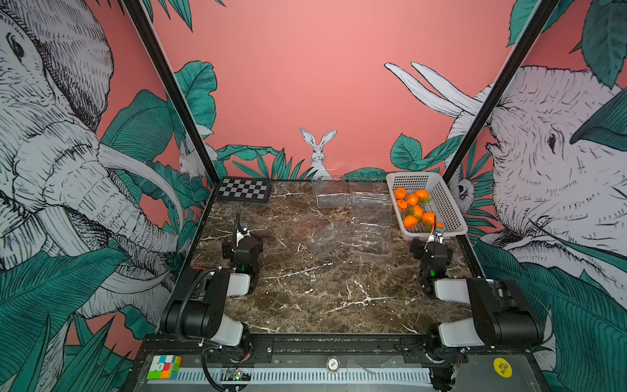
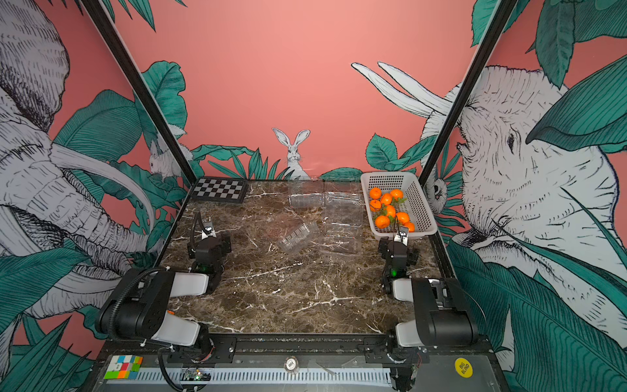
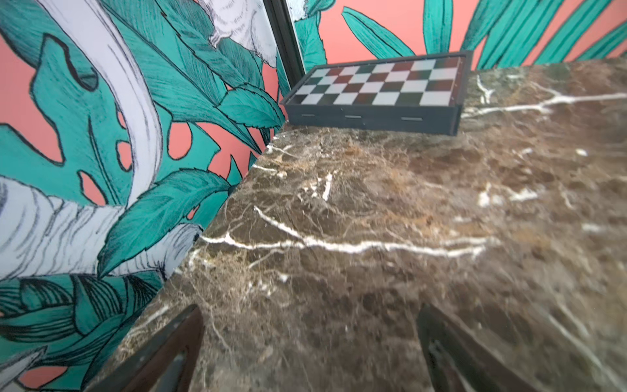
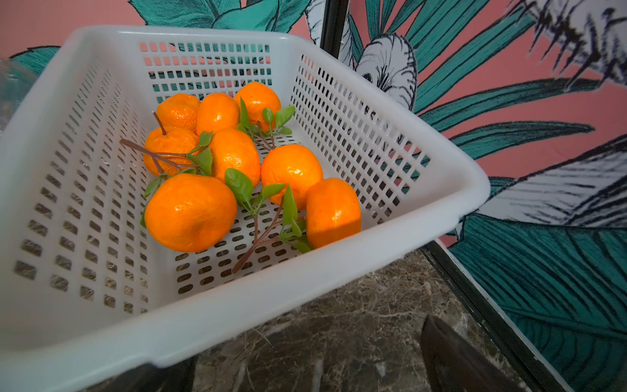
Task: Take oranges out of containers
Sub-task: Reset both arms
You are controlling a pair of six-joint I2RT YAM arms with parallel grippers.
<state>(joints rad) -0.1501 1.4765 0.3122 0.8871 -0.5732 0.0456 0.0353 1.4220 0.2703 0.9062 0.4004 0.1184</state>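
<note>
Risk, basket: possibly getting shoved or tipped by a forward nudge of the right arm. Near rim of the white basket (image 4: 305, 275) sitting just ahead of the right jaws, so oranges (image 4: 234, 159) could be spilling onto the table (image 1: 322, 288).
Risk, containers: clear containers (image 1: 370, 237) blending into the marbled top and looking empty, so likely getting clipped by an arm swinging across the middle.
Oranges: lying heaped together in the basket, eight showing, leaves and stems tangling — none showing in any of the containers.
Right jaws: standing wide apart, gripping nothing, sitting low just short of the basket, oranges near and ahead.
Left jaws: standing wide apart too, gripping nothing, sitting low over bare table, facing the chessboard (image 3: 373, 91) — well apart from the oranges.
Progress: looking not yet begun, judging by the empty containers.
</note>
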